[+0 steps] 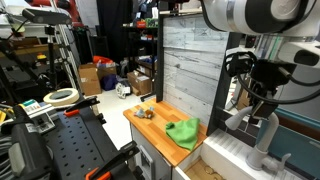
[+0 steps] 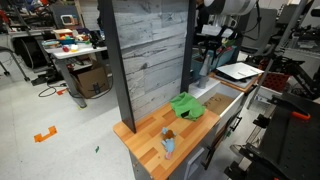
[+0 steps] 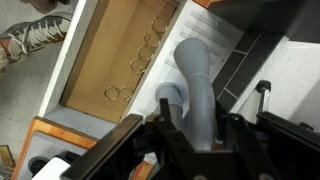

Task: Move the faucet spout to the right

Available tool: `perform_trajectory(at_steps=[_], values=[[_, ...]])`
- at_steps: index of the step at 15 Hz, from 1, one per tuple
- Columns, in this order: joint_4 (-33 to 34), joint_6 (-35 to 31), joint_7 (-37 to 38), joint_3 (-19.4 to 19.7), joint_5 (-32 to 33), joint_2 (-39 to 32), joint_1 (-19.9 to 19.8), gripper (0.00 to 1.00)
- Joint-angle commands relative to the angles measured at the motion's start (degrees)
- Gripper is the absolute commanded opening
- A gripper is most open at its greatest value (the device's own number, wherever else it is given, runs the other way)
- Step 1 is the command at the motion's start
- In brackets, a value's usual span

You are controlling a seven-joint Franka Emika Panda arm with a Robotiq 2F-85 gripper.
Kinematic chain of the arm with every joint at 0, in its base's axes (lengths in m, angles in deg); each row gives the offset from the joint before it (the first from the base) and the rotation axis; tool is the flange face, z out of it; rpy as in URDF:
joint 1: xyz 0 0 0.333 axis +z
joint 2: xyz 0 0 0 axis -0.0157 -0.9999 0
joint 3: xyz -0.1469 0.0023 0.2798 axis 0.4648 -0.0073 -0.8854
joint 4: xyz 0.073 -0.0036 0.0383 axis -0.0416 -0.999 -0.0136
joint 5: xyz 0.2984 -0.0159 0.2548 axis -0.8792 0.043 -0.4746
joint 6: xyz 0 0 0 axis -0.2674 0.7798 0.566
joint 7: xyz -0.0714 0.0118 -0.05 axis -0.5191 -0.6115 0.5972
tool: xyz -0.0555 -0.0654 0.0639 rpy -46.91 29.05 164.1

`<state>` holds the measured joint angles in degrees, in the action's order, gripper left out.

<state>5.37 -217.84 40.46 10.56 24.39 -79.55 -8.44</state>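
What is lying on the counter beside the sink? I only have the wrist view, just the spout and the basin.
Observer: A green cloth lies on the wooden counter, at the end nearest the sink.
Operator: Anything else on it?
Observer: A small stuffed toy sits farther from the sink.
Operator: What's behind the counter?
Observer: An upright grey plank panel stands along its back edge.

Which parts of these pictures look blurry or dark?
Wrist view: the pincer is dark and blurred up close, the faucet spout softly lit without glare. In an exterior view the arm near the lens is soft; the green cloth stands out brightly.
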Motion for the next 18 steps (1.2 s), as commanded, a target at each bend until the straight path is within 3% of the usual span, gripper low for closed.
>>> perform_trajectory(at_steps=[1, 3, 4, 7, 10, 18], values=[[-1.7, -0.3, -0.7, 0.1, 0.9, 1.5, 0.5, 0.12], [-3.1, -0.7, -1.2, 0.1, 1.1, 2.4, 0.8, 0.01], [-4.1, -0.9, -1.7, 0.3, 1.5, 3.0, 1.0, 0.06], [-6.5, 1.0, -4.8, 0.3, 2.5, 4.6, 0.9, 0.06], [-9.3, 4.9, -12.1, -0.7, 4.1, 7.3, -0.7, 0.06], [-11.4, 4.7, -34.0, -3.1, 4.9, 8.8, -7.8, 0.06]])
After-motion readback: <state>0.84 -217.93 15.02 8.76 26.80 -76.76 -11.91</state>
